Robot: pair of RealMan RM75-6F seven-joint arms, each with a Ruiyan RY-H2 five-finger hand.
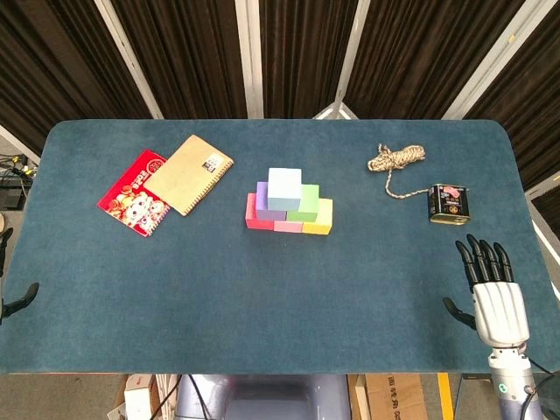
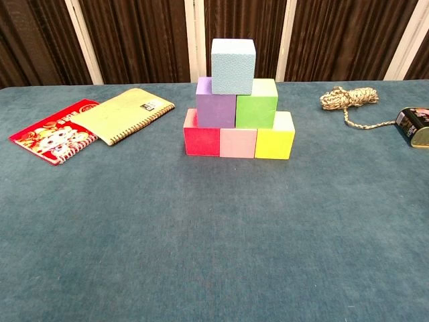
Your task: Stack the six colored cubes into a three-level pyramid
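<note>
One table (image 1: 262, 297), covered in dark teal cloth, is the biggest thing here. Two notebooks at about 10 o'clock: a tan one (image 1: 193, 173) overlapping a red one (image 1: 133, 193). Dead centre sits the pyramid of six cubes, three levels. Bottom row of three, touching side by side: red cube (image 2: 201, 136), pink cube (image 2: 238, 142), yellow cube (image 2: 275, 139). Two on top of those: purple cube (image 2: 214, 106) and green cube (image 2: 257, 104). One light blue cube (image 2: 233, 65) caps it, straddling the purple/green seam. Nothing is touching the stack.

One right hand (image 1: 493, 293) is down at 4 o'clock by the table's near right corner, well away from the cubes, palm flat, fingers straight and spread, holding nothing. The left hand (image 1: 17, 299) is barely a sliver at the left edge around 8 o'clock, so can't tell how its fingers sit.

At 2 o'clock: one bundle of rope (image 1: 396, 159), and just nearer than it one small tin (image 1: 448, 204).
</note>
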